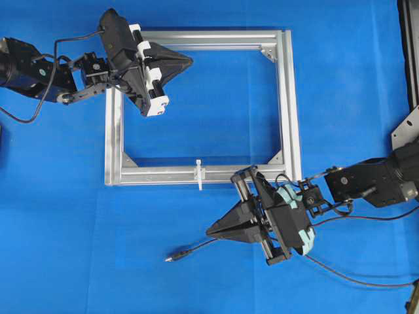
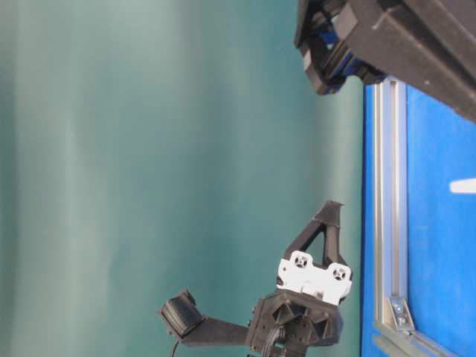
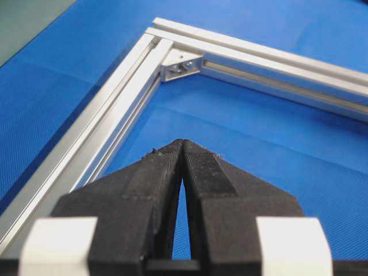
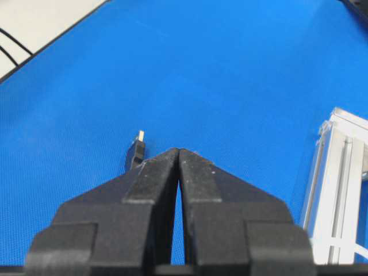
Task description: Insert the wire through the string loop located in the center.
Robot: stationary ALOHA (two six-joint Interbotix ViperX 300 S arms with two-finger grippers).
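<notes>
Blue cloth (image 1: 65, 229) covers the bench, with a silver frame (image 1: 288, 98) lying flat on it. We note the left gripper (image 1: 186, 61) has its fingers pressed together, holding nothing, tips over the cloth inside the frame. Right gripper (image 1: 213, 231) likewise closed and empty. The wire (image 1: 196, 248) lies on the cloth, its plug (image 4: 135, 150) just beyond and left of the right fingertips, untouched. The string loop (image 1: 199, 173) sits on the frame's lower bar, above the right fingers and apart from them.
</notes>
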